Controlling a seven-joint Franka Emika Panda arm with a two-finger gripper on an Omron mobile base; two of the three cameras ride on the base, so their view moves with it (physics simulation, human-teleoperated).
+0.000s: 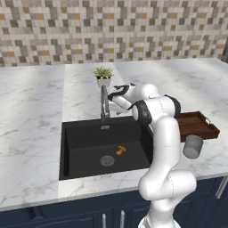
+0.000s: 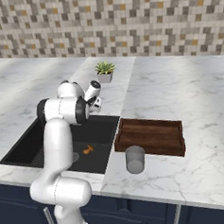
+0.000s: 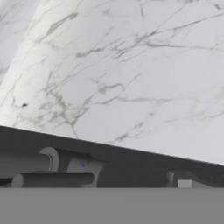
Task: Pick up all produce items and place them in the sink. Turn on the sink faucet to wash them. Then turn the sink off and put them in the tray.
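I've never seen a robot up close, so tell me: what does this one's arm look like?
The arm is glossy white, built of thick rounded tube segments that bulge at each bend, with dark grey-black rings at the joints. No cables or markings show. It narrows toward the end effector, a small white block ending in dark parts near the faucet.

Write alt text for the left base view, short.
White robot arm reaches its gripper to the faucet behind a black sink, where a small orange mushroom lies near the drain. A wooden tray and grey cup sit to the right.
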